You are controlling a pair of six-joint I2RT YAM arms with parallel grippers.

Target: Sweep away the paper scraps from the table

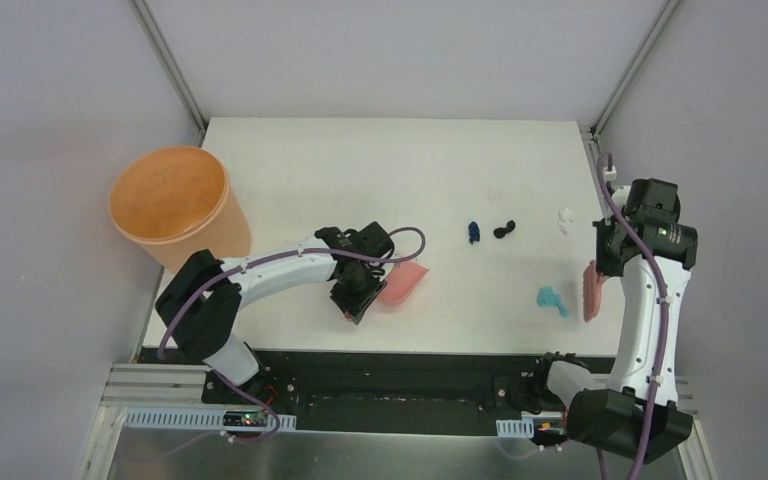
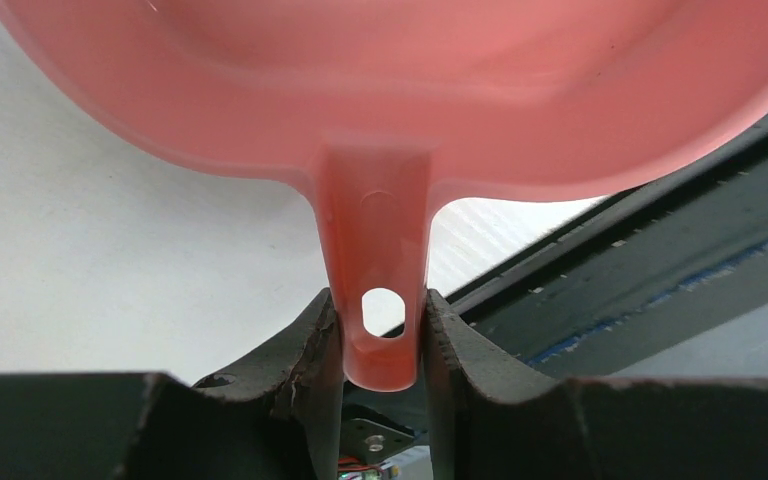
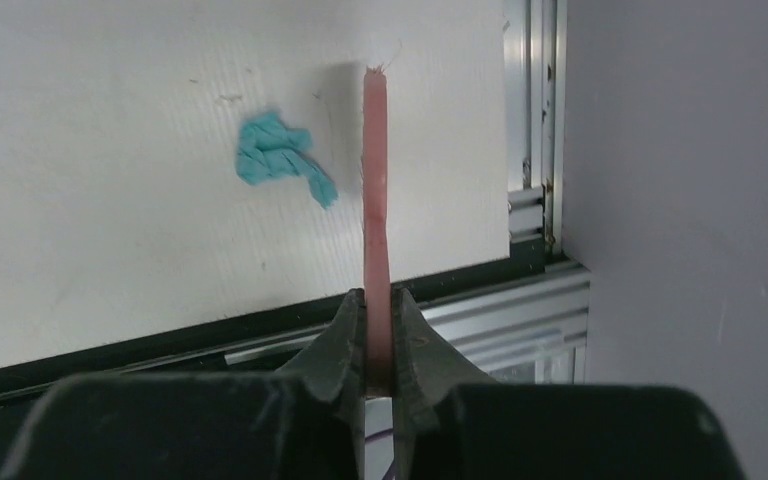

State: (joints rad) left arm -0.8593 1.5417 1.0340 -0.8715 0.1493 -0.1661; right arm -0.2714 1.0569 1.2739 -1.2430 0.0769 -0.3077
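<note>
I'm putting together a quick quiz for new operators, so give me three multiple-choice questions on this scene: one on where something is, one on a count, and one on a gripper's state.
1. Where is the small teal crumpled paper scrap?
A) beside the slim pink hand brush
B) inside the big orange bucket
C) out of view

2. How many paper scraps lie on the flat white table in the top view?
A) two
B) four
C) seven

3. What is the left gripper doing?
A) hanging open
B) shut on the pink plastic dustpan, at its handle
C) shut on a scrap

Answers: 1 A, it lies next to the brush. 2 B, dark blue, black, white and teal. 3 B, both fingers clamp the handle.
</note>
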